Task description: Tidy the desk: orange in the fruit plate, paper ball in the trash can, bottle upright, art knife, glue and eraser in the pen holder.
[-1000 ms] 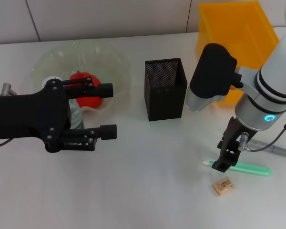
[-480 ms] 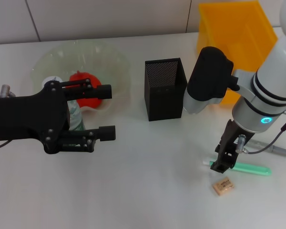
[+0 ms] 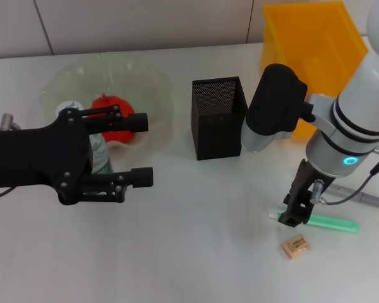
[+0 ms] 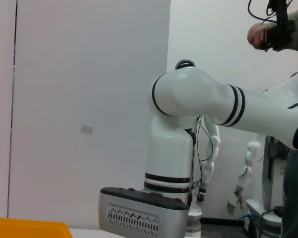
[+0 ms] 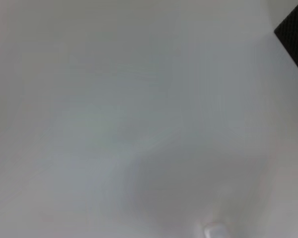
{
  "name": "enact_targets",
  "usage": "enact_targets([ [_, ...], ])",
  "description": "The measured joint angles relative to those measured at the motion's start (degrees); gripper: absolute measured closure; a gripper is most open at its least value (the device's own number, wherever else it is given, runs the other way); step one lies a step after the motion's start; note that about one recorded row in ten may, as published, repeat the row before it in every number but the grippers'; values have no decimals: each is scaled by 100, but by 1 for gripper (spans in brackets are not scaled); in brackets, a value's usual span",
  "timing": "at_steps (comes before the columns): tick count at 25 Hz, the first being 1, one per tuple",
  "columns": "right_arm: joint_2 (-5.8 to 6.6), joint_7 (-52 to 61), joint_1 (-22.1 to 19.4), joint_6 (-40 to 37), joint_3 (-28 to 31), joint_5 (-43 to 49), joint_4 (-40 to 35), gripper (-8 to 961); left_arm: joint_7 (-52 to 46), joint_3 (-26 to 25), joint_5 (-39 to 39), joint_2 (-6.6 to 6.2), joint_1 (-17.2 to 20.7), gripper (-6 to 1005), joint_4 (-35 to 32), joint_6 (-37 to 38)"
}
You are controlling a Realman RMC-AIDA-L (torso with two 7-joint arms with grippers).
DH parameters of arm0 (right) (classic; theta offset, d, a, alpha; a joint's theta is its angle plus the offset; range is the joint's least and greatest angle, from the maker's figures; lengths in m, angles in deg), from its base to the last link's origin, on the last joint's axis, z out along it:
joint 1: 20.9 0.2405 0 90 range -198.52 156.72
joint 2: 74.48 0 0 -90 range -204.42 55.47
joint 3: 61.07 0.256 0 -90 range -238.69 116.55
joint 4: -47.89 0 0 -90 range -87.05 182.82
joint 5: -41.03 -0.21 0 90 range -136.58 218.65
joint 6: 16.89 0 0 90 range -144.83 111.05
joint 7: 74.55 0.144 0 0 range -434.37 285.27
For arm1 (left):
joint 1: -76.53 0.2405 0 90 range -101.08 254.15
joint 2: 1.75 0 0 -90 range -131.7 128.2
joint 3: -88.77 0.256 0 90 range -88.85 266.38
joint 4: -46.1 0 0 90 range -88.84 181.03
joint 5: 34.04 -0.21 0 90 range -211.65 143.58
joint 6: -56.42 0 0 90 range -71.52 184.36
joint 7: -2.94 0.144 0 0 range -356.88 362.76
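So the right gripper is down low over the desk, sitting right on the white-tipped end of the green glue stick, which lies flat and runs out away from it toward the robot's right. Can't tell if its fingers are apart or closed, they're just a dark blob from the head view. The eraser lies just beside the gripper on the near side, not touching it. A grey pen-shaped thing, maybe the art knife, lies a bit beyond the glue on the right. The pen holder stands upright, well off to the gripper's left and farther back, and the trash can is behind the right arm.

The left gripper hangs over the near rim of the fruit plate with its fingers spread wide apart, holding nothing. The orange is in the plate, right behind the upper finger. Part of the bottle peeks out under the left arm, mostly hidden.
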Motion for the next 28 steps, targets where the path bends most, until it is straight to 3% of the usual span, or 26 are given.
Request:
enact_targets([
  [3,0,12,0,20,0,0,0,612,0,0,0,0,0,213,0,0],
  [14,0,132,55,67,-17,1,92,610,61,0,0,8,35,213,0,0],
  [28,0,221,211,120,-17,1,298,733,66,-4,0,-2,46,213,0,0],
])
